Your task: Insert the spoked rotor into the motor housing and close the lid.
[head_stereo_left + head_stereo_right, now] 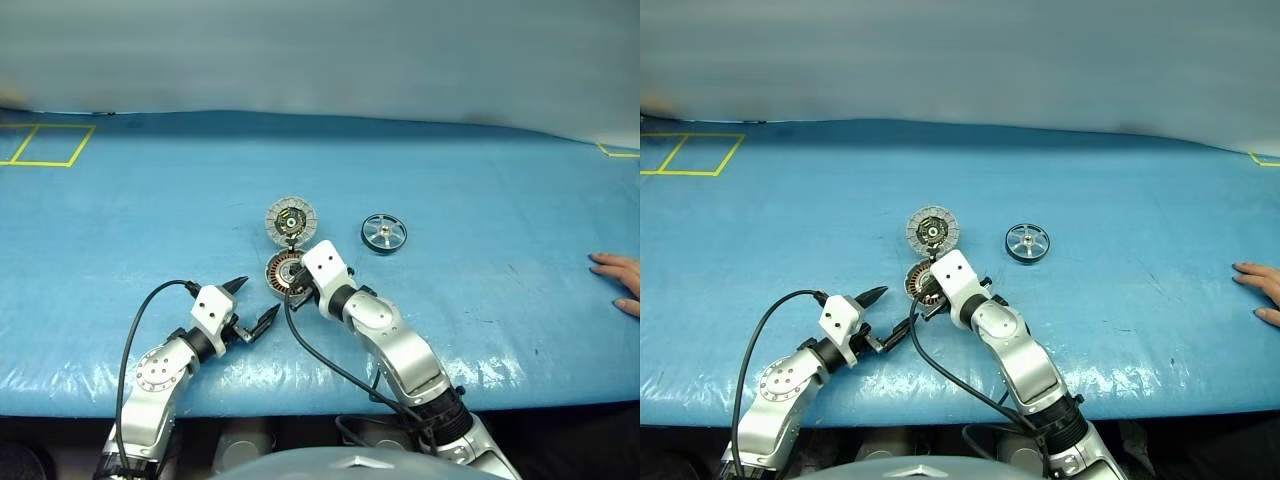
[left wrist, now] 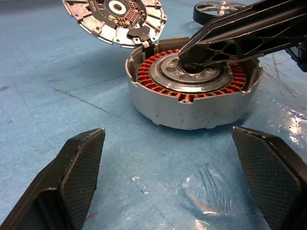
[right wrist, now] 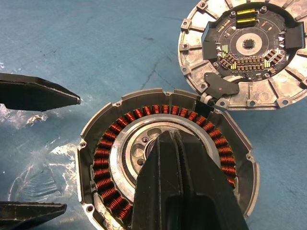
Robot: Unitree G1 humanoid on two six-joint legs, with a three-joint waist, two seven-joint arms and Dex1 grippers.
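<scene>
1. My right gripper (image 3: 175,139) has its fingers pressed together with nothing between them; the tips rest on the silver centre of the motor housing (image 2: 192,91).
2. My left gripper (image 1: 253,305) has its fingers spread wide, empty, just beside the housing and pointing at it.
3. The housing sits upright on the blue cloth (image 1: 480,180). Inside it I see a ring of copper-brown windings around a silver hub.
4. The lid (image 1: 291,220) lies open beyond the housing, joined to it at the hinge, ribbed inner face and dark centre up.
5. The spoked rotor (image 1: 384,233) lies flat on the cloth, to the right of the lid and apart from the housing.
6. The cloth covers the whole table; yellow tape lines (image 1: 45,145) mark its far left corner. A person's hand (image 1: 620,280) rests at the right edge.
7. The right wrist view shows small gold parts on the lid's dark centre. The left wrist view shows a shiny crumpled patch (image 2: 208,191) in the cloth between my left fingers.
</scene>
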